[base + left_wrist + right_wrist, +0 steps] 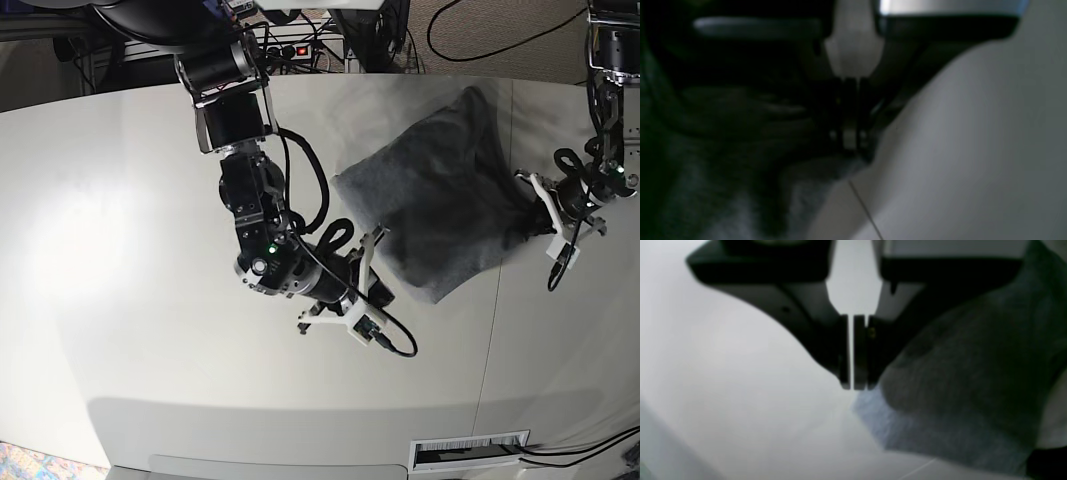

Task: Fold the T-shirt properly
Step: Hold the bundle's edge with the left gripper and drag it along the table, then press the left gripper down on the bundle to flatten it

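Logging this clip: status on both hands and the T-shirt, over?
Left hand shut on T-shirt edge. Right hand shut at the opposite corner; grip on cloth unclear. T-shirt bunched on table. Nothing in the way.

Both arms well above the table, fingers (860,353) pressed together.

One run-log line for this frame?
T-shirt: bunched on table | left gripper: shut on shirt edge | right gripper: shut at shirt edge

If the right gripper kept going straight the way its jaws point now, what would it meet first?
Most likely the T-shirt itself. The right gripper has its jaws nearly together at the shirt's edge, fingertips well above the white table. The cloth begins right at the tips, though depth is unclear; the table could come first.
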Motion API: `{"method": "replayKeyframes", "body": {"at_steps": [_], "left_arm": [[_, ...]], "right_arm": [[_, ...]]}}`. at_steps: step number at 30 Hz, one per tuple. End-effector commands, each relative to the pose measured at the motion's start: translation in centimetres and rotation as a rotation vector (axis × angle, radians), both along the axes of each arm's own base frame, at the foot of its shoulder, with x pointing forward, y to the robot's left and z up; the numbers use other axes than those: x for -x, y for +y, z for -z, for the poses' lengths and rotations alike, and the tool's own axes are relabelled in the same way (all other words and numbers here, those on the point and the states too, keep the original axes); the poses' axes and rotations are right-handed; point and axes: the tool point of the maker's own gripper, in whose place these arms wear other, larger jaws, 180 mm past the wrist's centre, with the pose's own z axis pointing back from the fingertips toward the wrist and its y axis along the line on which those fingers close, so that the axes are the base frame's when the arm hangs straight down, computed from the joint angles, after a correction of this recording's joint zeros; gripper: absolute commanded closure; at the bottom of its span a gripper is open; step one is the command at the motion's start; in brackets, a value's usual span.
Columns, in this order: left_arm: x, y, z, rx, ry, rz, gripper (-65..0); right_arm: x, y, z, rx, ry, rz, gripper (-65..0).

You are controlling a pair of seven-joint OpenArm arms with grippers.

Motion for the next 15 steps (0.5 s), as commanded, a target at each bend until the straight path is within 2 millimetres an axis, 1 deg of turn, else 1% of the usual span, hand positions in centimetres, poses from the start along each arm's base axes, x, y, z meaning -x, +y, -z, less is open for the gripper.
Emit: {"method": "replayKeyframes", "body": {"at_steps": [1,3,7,10,12,15], "left_arm": [[-1.4,-0.4,-2.7,0.019,-0.075,0.021,0.0],[-1.6,-1.6,-4.3,0.024,-0.11,0.054,0.0],[-1.9,-3.4,-7.5,0.005,-0.195,0.071,0.0],[-0.9,-5.9,-9.4,0.061,-0.229,0.114,0.0],[0.3,-7.6,-10.1,0.13,-0.226,0.142,0.0],[1.5,-8.7,-9.4,0.175,-0.204,0.143,0.0]], "right_arm": [[-1.4,0.6,-2.9,-0.039,-0.086,-0.006,-1.9],[-1.8,0.6,-3.3,-0.033,-0.112,-0.003,-1.9],[-2.3,0.6,-4.0,-0.034,-0.13,-0.004,-1.9],[-2.6,0.6,-4.6,-0.034,-0.142,-0.004,-1.9],[-2.8,0.6,-4.8,-0.034,-0.148,-0.003,-1.9],[-2.9,0.4,-4.9,-0.025,-0.153,0.001,-1.9]]}}
